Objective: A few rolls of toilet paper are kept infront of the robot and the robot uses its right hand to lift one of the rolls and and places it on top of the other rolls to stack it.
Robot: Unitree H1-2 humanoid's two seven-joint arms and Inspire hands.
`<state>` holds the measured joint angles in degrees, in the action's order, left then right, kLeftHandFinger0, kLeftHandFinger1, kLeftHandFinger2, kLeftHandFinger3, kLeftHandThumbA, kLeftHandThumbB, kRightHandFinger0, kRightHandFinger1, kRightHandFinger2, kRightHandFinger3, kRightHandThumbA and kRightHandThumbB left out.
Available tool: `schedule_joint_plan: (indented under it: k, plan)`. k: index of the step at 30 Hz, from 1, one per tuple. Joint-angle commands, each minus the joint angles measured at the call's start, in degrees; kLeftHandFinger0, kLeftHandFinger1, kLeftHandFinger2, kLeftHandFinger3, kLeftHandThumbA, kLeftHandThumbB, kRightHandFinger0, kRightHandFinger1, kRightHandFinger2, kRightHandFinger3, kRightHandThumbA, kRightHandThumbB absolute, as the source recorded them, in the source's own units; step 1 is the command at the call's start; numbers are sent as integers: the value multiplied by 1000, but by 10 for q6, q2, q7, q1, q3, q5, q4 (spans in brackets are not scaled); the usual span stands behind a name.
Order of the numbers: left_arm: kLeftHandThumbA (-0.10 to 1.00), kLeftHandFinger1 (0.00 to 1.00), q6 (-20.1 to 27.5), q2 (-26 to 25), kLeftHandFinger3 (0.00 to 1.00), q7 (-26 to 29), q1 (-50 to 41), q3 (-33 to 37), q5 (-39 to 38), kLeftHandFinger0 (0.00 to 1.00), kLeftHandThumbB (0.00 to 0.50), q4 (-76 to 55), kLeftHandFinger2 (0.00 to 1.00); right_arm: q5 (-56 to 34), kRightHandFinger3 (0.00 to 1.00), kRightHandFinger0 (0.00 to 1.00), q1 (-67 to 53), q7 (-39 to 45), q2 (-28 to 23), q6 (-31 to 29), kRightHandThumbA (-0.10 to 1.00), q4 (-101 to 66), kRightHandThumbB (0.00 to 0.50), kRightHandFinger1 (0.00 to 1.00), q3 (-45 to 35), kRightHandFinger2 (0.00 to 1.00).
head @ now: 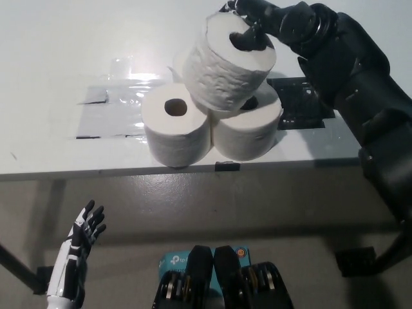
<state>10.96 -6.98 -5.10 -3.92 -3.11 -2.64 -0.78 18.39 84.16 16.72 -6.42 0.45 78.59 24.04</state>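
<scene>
You've got loads of open counter [58,58] left of the rolls, so that side's free. Coming from the right, the black mat [297,102] lies flat, but the right hand [270,22] and the raised roll [226,64] block the stack's top.
</scene>
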Motion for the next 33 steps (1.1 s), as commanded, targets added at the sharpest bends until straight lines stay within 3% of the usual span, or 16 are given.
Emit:
schedule_joint_plan:
  k: [1, 3, 4, 5, 6, 7, 8, 10, 12, 13, 14, 17, 20, 26, 31, 33]
  plan:
    - [1000, 1000, 2, -9, 1000, -3, 2, 3, 7, 1000, 68, -23, 1000, 30, 417, 171, 57, -33, -10, -14, 931, -11, 110, 268, 14, 414]
    - [1000, 1000, 2, -9, 1000, -3, 3, 3, 7, 1000, 70, -22, 1000, 34, 308, 61, 61, -40, -9, -4, 913, -10, 178, 74, 15, 194]
    - [1000, 1000, 2, -8, 1000, -2, 2, 3, 8, 1000, 72, -22, 1000, 30, 550, 4, 67, -25, -7, 16, 910, -6, 214, 80, 12, 310]
    - [1000, 1000, 5, -9, 1000, -4, 3, 3, 6, 1000, 65, -20, 1000, 29, 831, 67, 71, -6, -6, 22, 913, -4, 228, 198, 11, 505]
    - [1000, 1000, 5, -9, 1000, -4, 3, 3, 6, 1000, 61, -20, 1000, 25, 1000, 345, 76, 28, -6, 29, 916, 1, 255, 570, 9, 886]
    - [1000, 1000, 5, -9, 1000, -4, 3, 3, 6, 1000, 59, -19, 1000, 24, 1000, 486, 79, 49, -7, 29, 937, 3, 268, 734, 10, 1000]
    - [1000, 1000, 5, -9, 1000, -3, 5, 3, 6, 1000, 56, -18, 1000, 26, 1000, 743, 82, 77, -9, 30, 974, 4, 312, 981, 14, 1000]
    - [1000, 1000, 5, -9, 1000, -4, 6, 3, 7, 1000, 52, -19, 1000, 30, 1000, 982, 85, 106, -11, 31, 975, 3, 371, 1000, 20, 1000]
    - [1000, 1000, 2, -9, 1000, -2, 7, 3, 10, 1000, 61, -19, 1000, 27, 1000, 1000, 87, 126, -13, 27, 954, 4, 364, 1000, 19, 1000]
    - [1000, 1000, 1, -9, 1000, -2, 7, 3, 10, 1000, 64, -20, 1000, 22, 1000, 1000, 86, 150, -15, 2, 946, 4, 293, 1000, 18, 1000]
    - [1000, 1000, 0, -10, 1000, -4, 8, 4, 10, 1000, 69, -20, 1000, 22, 1000, 1000, 86, 155, -16, -5, 944, 4, 280, 1000, 18, 1000]
    - [1000, 1000, -2, -10, 1000, -2, 10, 4, 14, 1000, 75, -21, 1000, 16, 1000, 1000, 87, 150, -13, 15, 883, 8, 360, 1000, 9, 1000]
    - [1000, 1000, 1, -12, 1000, -5, 13, 3, 9, 1000, 64, -18, 1000, 12, 1000, 1000, 90, 149, -12, 30, 874, 8, 386, 1000, 3, 1000]
    - [1000, 1000, 0, -12, 1000, -3, 17, 4, 15, 1000, 68, -17, 1000, 10, 1000, 1000, 98, 171, -14, 35, 862, 5, 396, 1000, -4, 1000]
    - [1000, 1000, -7, -15, 1000, -6, 16, 6, 15, 1000, 64, -21, 1000, 14, 1000, 1000, 115, 162, -18, 49, 984, 3, 461, 1000, -7, 1000]
    - [1000, 1000, -7, -16, 1000, -4, 18, 5, 16, 1000, 67, -20, 1000, 2, 1000, 1000, 132, 165, -21, 50, 1000, 4, 429, 1000, -19, 1000]
